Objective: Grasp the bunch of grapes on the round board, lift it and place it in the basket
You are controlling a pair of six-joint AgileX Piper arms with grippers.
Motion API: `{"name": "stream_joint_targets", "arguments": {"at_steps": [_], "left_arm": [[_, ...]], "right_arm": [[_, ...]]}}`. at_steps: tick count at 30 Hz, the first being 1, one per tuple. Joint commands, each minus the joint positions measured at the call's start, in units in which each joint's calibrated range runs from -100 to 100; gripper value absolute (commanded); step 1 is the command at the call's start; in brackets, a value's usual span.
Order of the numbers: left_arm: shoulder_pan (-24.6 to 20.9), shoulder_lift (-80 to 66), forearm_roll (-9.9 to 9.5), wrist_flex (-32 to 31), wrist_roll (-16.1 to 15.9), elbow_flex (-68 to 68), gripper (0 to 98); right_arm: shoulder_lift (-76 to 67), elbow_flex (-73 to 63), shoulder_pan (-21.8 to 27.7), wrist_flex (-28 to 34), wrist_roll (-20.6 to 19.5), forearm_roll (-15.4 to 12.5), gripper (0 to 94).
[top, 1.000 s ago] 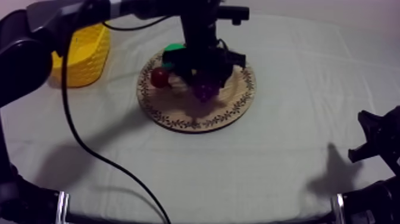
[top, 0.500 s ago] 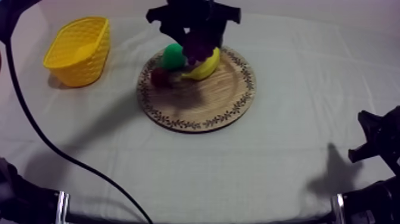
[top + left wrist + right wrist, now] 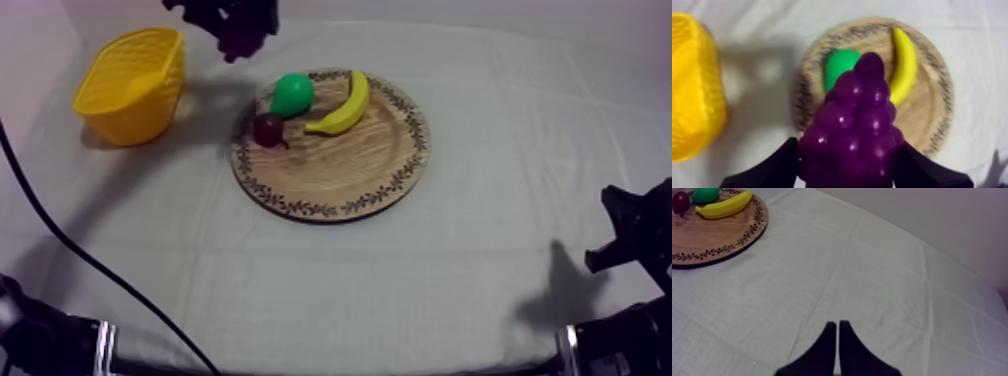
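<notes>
My left gripper is high at the back of the table, between the yellow basket and the round wooden board, shut on the purple bunch of grapes. In the left wrist view the bunch of grapes sits between my black fingers, in front of the board, with the basket off to one side. My right gripper is shut on nothing over bare cloth and hangs well above it at the table's right.
On the board lie a green pear, a banana and a small red fruit. The right wrist view shows the banana, pear and red fruit on the board.
My left gripper has lifted the grapes off the board and carried them up and left toward the basket. The right arm has not moved.
</notes>
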Motion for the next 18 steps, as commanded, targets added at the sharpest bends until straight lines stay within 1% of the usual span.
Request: {"name": "stream_joint_targets", "arguments": {"at_steps": [1,13,18], "left_arm": [[-3.0,-0.2,-0.2,-0.2,-0.9,0.4,55.1],[-13.6,-0.2,-1.33,-1.2,-5.1,1.3,55.5],[-16.9,0.0,-1.9,-1.2,-6.2,1.3,55.5]], "right_arm": [[0.0,0.0,0.0,0.0,0.0,0.0,0.3],[0.0,0.0,0.0,0.0,0.0,0.0,0.3],[0.0,0.0,0.0,0.0,0.0,0.0,0.3]]}}
